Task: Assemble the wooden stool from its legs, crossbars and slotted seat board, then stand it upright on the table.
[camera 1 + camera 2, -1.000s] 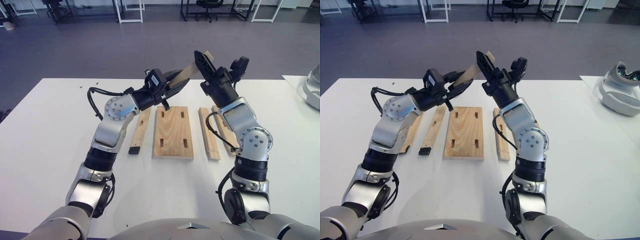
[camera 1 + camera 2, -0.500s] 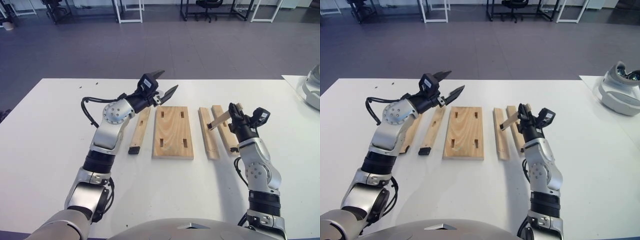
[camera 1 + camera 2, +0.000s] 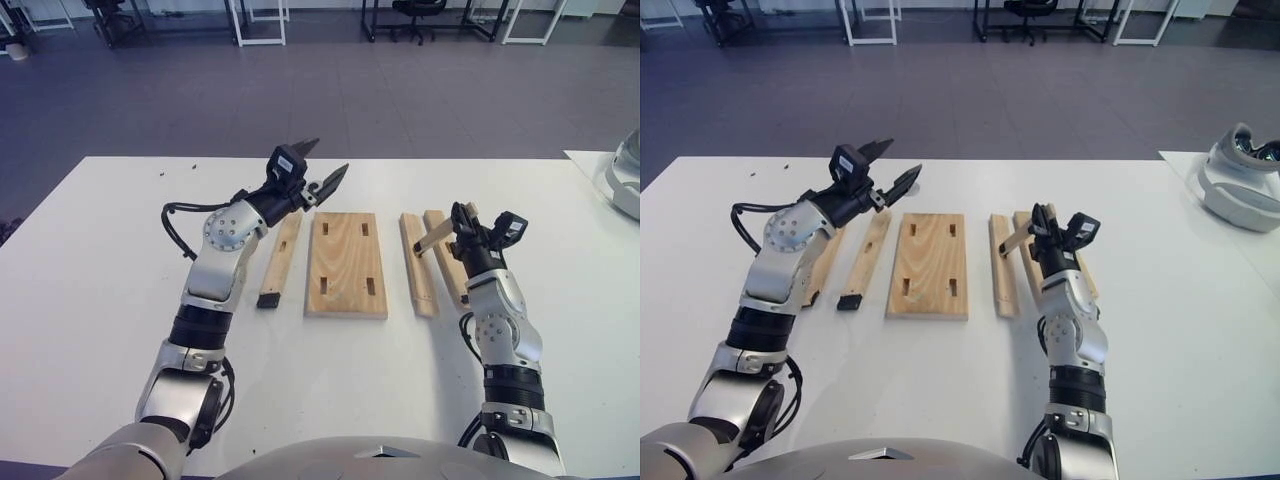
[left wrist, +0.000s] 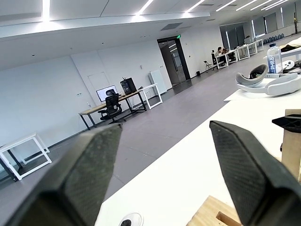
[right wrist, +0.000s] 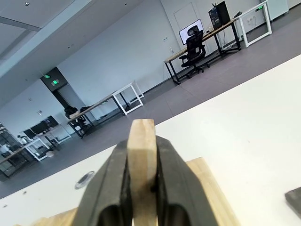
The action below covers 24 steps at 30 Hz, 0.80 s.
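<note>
Since the earlier frames the two arms have parted. The left gripper [image 3: 330, 156] has let go of the crossbar [image 3: 432, 240] and drawn back toward 9 o'clock. The right gripper [image 3: 463, 224] has carried the crossbar down toward 4 o'clock. The handover appears complete; fitting has begun.

The left gripper's fingers stand wide apart and empty above the far end of the left leg [image 3: 280, 255]. The seat board [image 3: 346, 262] lies flat at centre, slots up. The right gripper is clamped on the crossbar over the two right legs [image 3: 420, 275]. The crossbar's long axis runs from 8 to 2 o'clock, with its free end pointing to 8, toward the board.
</note>
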Tool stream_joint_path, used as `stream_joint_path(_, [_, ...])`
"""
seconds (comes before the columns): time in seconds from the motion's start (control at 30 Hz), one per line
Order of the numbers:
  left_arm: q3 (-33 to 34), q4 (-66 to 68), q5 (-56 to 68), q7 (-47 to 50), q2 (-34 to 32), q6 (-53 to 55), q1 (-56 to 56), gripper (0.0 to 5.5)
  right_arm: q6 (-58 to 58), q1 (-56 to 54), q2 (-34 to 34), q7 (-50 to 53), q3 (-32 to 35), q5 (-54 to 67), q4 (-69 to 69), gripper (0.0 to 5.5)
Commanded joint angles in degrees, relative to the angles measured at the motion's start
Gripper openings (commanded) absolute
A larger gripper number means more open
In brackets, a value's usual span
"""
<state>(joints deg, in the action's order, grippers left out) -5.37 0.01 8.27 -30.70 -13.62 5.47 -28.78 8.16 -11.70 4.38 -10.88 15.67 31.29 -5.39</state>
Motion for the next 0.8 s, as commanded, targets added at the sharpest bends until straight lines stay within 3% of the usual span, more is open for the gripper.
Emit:
stream_joint_path(0.03, [-0.1, 0.2, -0.1, 0.1, -0.1, 0.4, 0.4, 3.42, -1.4, -0.1, 0.1, 0.2, -0.5, -2.6, -1.3, 0.41])
stream_joint_path(0.53, [0.0, 0.3, -0.4, -0.2, -0.8, 0.4, 0.7, 3.42, -5.4, 7.9, 4.8, -0.7, -10.9, -21.2, -12.1, 0.41])
stream_joint_path(0.8, [-0.2, 0.7, -1.0, -0.2, -1.2, 0.1, 0.8, 3.42, -13.0, 9.8, 6.4, -3.9, -11.9, -21.1, -19.4, 0.41])
